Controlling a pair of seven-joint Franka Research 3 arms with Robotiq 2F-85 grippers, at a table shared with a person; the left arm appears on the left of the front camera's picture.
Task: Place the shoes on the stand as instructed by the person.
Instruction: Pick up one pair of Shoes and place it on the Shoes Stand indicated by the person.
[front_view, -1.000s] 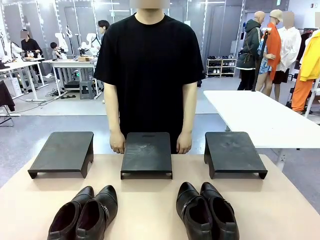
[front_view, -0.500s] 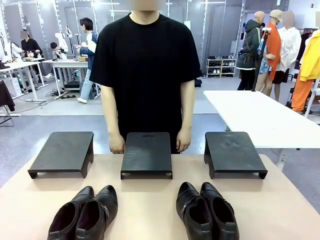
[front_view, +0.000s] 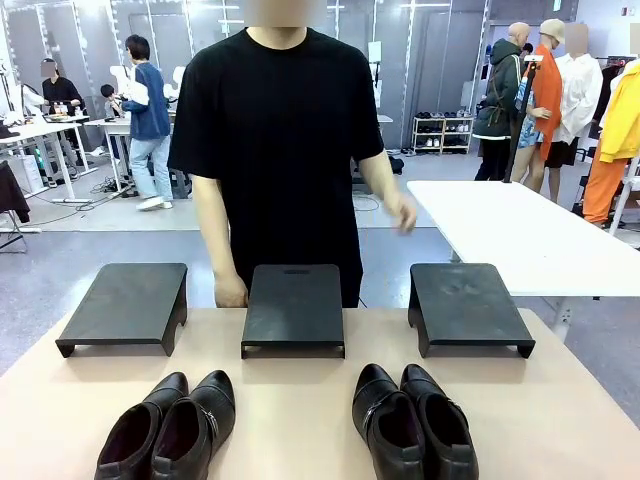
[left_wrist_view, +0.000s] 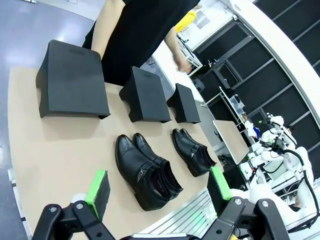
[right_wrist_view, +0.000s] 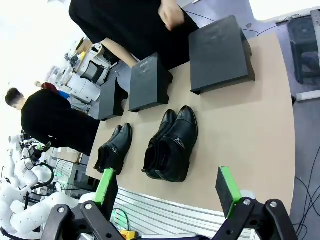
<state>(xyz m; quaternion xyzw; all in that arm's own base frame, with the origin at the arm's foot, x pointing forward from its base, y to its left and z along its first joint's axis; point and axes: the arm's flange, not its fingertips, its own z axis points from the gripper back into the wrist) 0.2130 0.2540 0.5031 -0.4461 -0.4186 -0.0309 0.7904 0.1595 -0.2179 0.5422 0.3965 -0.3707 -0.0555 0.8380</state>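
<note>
Front view: the shoes (front_view: 170, 425) sit on the table (front_view: 300, 420) short of three stands (front_view: 295, 305), my left gripper (left_wrist_view: 158, 186) and right gripper (right_wrist_view: 166, 189) gape empty, and misreading the raised hand (front_view: 403, 212) of the person (front_view: 280, 130) could mean the wrong stand.

Bright, even light from overhead fills the room. The tabletop (front_view: 300, 400) is evenly lit, with soft, short shadows under the stands (front_view: 293, 310) and beside the shoes (front_view: 205, 400), whose glossy toes carry pale highlights (the matte stands give none). A raised hand (front_view: 402, 212) at the far side is smeared by motion blur. Both wrist views bend straight edges outward, and the right wrist view's upper left corner is blown out white.
</note>
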